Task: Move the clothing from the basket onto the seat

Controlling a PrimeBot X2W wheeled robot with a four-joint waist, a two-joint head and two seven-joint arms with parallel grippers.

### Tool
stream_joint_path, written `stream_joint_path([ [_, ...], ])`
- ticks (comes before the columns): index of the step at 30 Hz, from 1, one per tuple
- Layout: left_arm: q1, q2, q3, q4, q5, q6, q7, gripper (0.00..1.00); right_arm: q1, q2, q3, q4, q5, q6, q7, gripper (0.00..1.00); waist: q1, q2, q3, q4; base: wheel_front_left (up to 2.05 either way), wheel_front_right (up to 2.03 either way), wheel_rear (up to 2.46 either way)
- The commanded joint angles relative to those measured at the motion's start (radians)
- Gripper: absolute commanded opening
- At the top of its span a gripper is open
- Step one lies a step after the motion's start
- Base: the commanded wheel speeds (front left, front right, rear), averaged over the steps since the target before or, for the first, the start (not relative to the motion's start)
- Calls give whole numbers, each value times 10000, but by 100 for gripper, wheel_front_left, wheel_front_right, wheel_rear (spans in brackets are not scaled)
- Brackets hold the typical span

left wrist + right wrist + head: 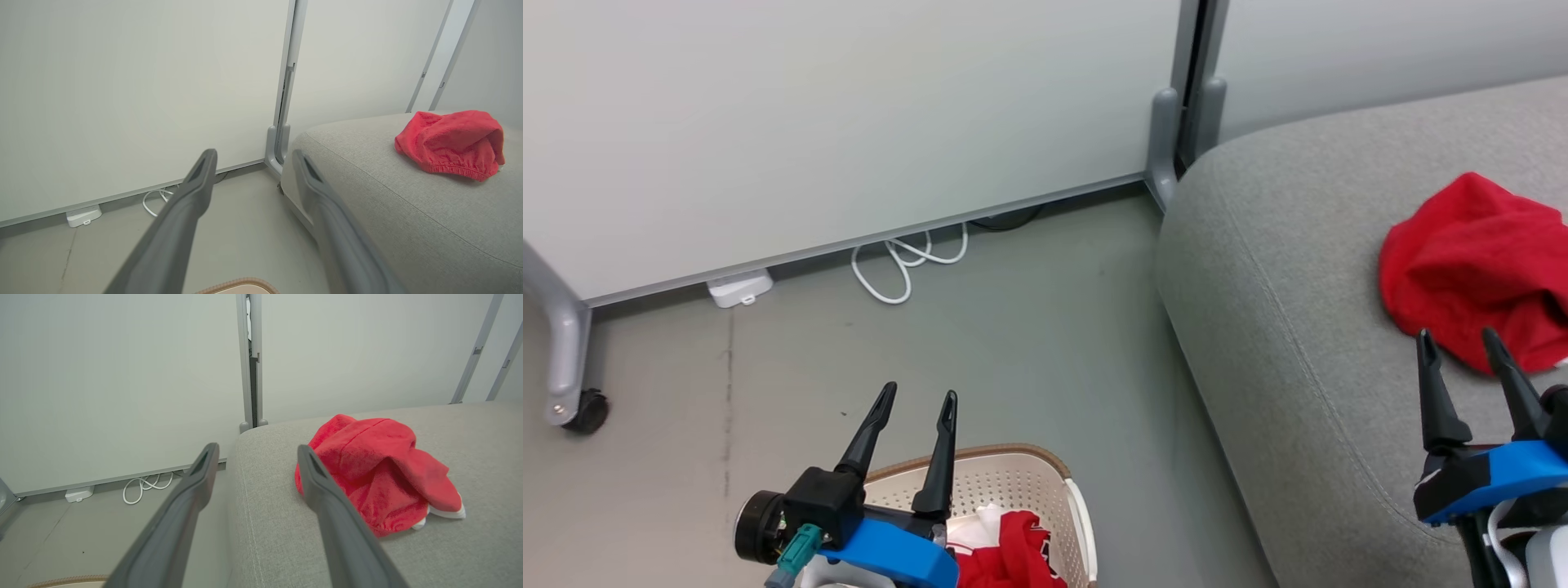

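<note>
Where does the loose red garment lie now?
The garment lies on the grey seat at the head view's right, just ahead of the right hand.

- No legible text, label or number is seen.
- Dark marks on the clothing [1013, 555] near the jaws of the left gripper [920, 392] cannot be read.

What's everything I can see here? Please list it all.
seat: one, light grey, right side.
red garment: one, bright red, crumpled on the seat.
basket: one, cream with brown rim, on the floor.
red-and-white clothing: count unclear, red with white, inside the basket.
panels: at least three, pale, behind everything.
cable: one, white, coiled on the floor by the panels.
small box: one, white, beside the cable.
caster wheel: one, black, far left.
left tool: one, dark fingers, open, by the basket.
right tool: one, dark fingers, open, by the seat.
</note>
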Motion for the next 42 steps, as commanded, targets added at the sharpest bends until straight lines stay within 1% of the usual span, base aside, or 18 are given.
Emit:
stream_joint_path([
  [1, 72, -22, 140, 29, 51, -29, -44, 100, 304, 185, -26, -292, -107, 5, 89, 100, 2, -1, -218, 315, 0, 0, 0],
  [10, 243, -160, 659, 179, 139, -77, -43, 100, 1160, 849, 89, -1153, -425, 5, 265, 100, 2, -1, -465, 880, 0, 0, 0],
  [17, 374, -207, 911, 307, 285, -149, -45, 100, 1805, 1123, 1, -1462, -689, 5, 335, 100, 2, -1, -586, 1344, 0, 0, 0],
  [20, 395, -213, 1034, 329, 307, -155, -45, 100, 1972, 1169, -3, -1534, -712, 5, 326, 100, 2, -1, -624, 1467, 0, 0, 0],
  [23, 460, -224, 1253, 350, 393, -193, -45, 100, 2288, 1249, -4, -1651, -533, 5, 314, 100, 2, -1, -698, 1746, 0, 0, 0],
  [31, 578, -239, 1475, 472, 439, -240, -45, 100, 2507, 1282, 275, -1730, -423, 5, 306, 100, 2, -1, -772, 2057, 0, 0, 0],
  [42, 706, -248, 1679, 532, 587, -267, -45, 100, 2598, 1285, 344, -1723, -276, 5, 193, 100, 2, -1, -719, 2109, 0, 0, 0],
])
